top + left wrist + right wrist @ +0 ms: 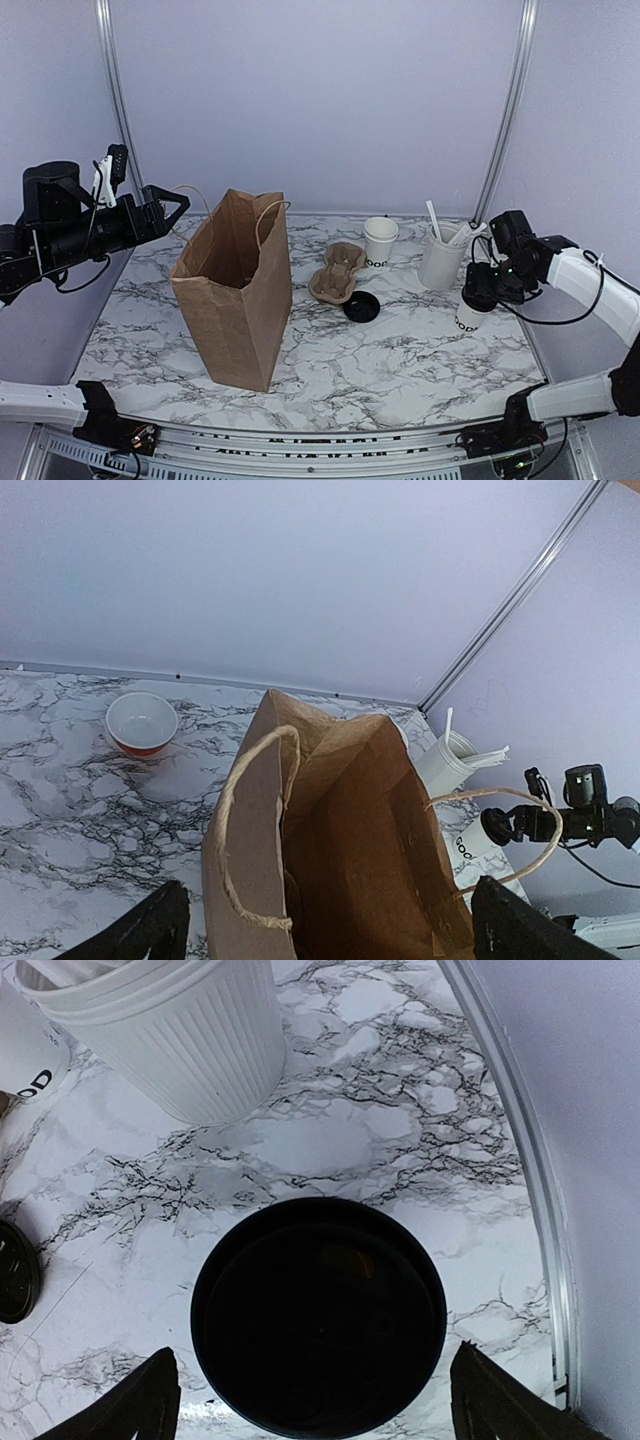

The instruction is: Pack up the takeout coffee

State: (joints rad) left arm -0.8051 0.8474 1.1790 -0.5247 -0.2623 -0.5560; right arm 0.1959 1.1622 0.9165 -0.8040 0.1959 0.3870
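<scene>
The takeout coffee [467, 318], a small white cup with dark lettering, stands at the table's right side. Its round black lid [318, 1315] fills the right wrist view. My right gripper [318, 1405] hangs directly over it, open, one fingertip [140, 1400] on each side of the lid with a gap showing on both sides. In the top view that gripper [480, 290] covers the cup's top. The brown paper bag [235, 285] stands upright and open at centre left. My left gripper [170, 210] is open in the air to the bag's upper left, looking down into the bag [340, 850].
A ribbed white cup of utensils [443, 255] stands just behind the coffee. A lidless white cup [380, 243], a cardboard carrier [337, 272] and a loose black lid [361, 306] lie mid-table. A small red-banded bowl [141, 723] sits beyond the bag. The table's right rail [520, 1160] is close.
</scene>
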